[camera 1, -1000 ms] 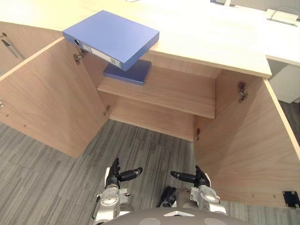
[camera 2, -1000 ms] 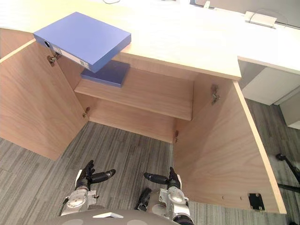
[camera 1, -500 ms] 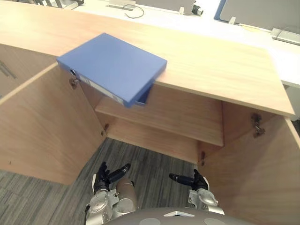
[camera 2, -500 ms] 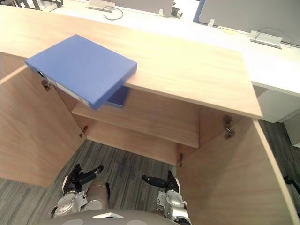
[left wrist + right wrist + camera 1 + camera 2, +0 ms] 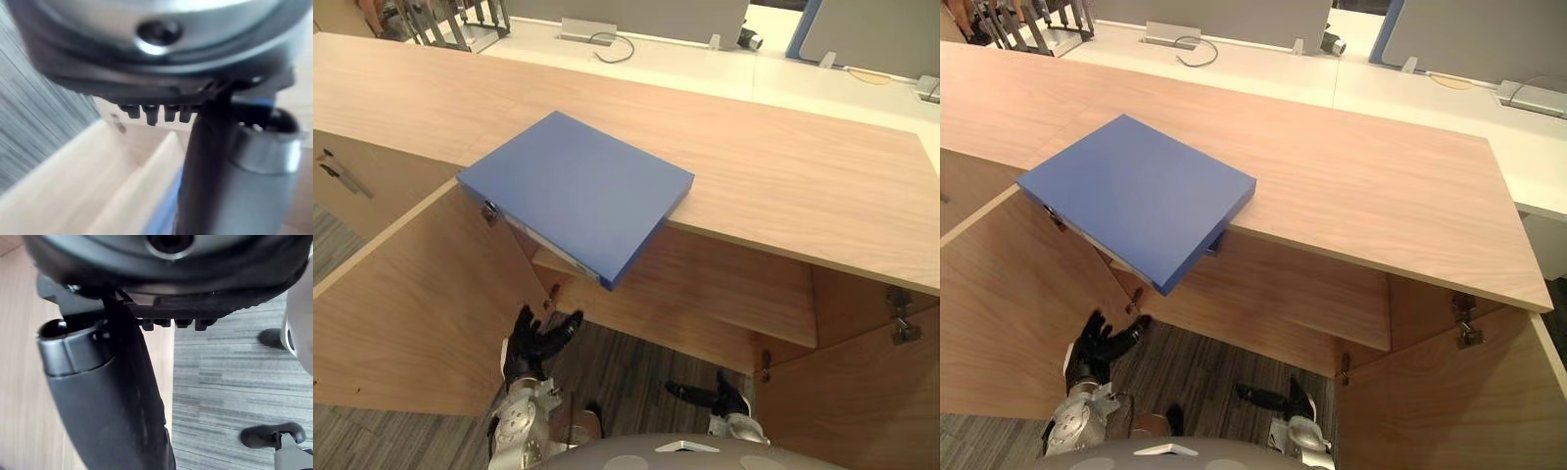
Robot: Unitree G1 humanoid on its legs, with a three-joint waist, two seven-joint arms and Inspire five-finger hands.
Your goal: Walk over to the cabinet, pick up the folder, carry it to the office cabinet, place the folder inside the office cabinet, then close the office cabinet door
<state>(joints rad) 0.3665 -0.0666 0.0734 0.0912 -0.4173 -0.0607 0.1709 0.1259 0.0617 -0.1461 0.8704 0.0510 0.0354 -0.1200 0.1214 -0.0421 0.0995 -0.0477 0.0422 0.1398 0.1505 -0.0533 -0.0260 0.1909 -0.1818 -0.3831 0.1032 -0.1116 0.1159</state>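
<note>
At the far left, the light wooden left door (image 5: 401, 304) of the low cabinet stands swung wide open towards the robot. Just beside its inner edge, low over the grey striped carpet floor (image 5: 636, 377), the robot's dark left hand (image 5: 530, 345) is raised with its fingers spread and relaxed, gripping nothing. The left wrist view shows the row of fingertips reaching towards the wooden door edge.

Above that hand, the flat blue rectangular folder (image 5: 576, 189) lies on the cabinet's long light wooden top (image 5: 803, 186). It is turned at an angle, and its spine and near corner jut out past the front edge, over the open left compartment. Neither hand touches it.

Under the top, to the right of the folder, a wooden shelf (image 5: 734, 294) runs across the open inside of the cabinet.

Lower and further right, the dark right hand (image 5: 724, 399) hangs over the carpet, thumb pointing towards the left hand, loose and holding nothing. Beyond it the wooden right door (image 5: 862, 401) also stands open, with a metal hinge (image 5: 899, 323) at its upper inner corner.

Behind the cabinet a white table (image 5: 803, 83) runs across the back.
</note>
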